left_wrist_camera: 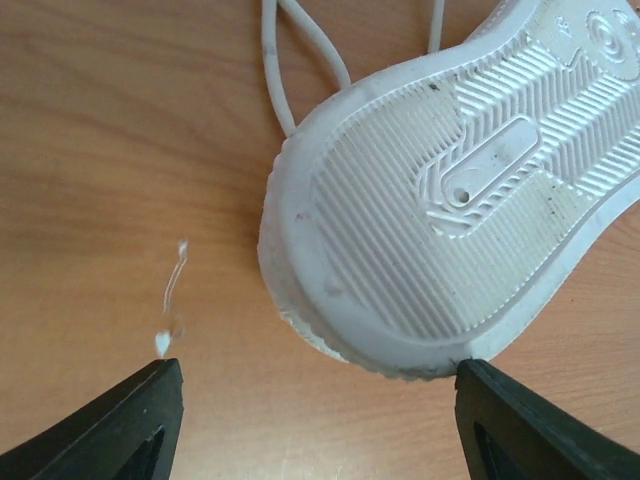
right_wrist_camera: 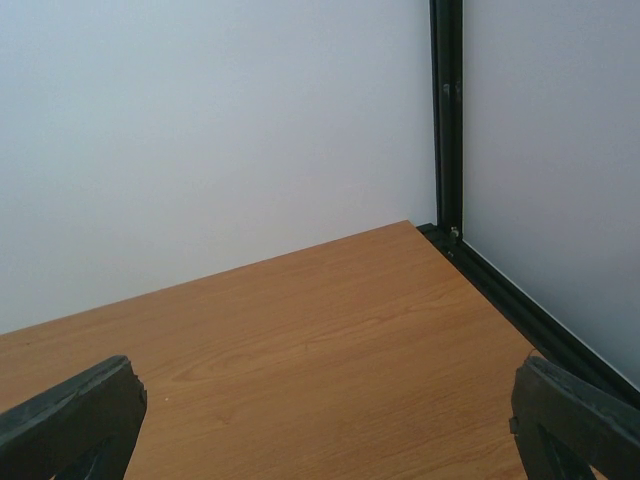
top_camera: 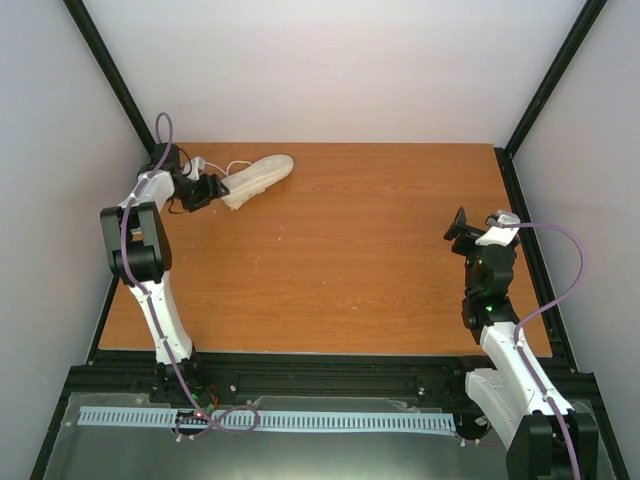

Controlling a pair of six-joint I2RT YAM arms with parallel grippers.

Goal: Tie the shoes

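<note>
The cream sneaker (top_camera: 257, 178) lies on its side at the far left of the wooden table, its ribbed pale sole (left_wrist_camera: 450, 210) turned toward my left wrist camera. Thin white laces (left_wrist_camera: 300, 70) trail on the wood behind it. My left gripper (top_camera: 205, 190) is open just short of the heel, and the right fingertip (left_wrist_camera: 520, 420) touches the heel's edge. My right gripper (top_camera: 470, 228) is open and empty near the table's right side, far from the shoe. The right wrist view shows its fingertips (right_wrist_camera: 70, 420) wide apart over bare wood.
Black frame posts (right_wrist_camera: 446, 110) and white walls close in the table on three sides. A black rail (top_camera: 320, 365) runs along the near edge by the arm bases. A small white fleck (left_wrist_camera: 172, 290) lies on the wood by the left fingertip.
</note>
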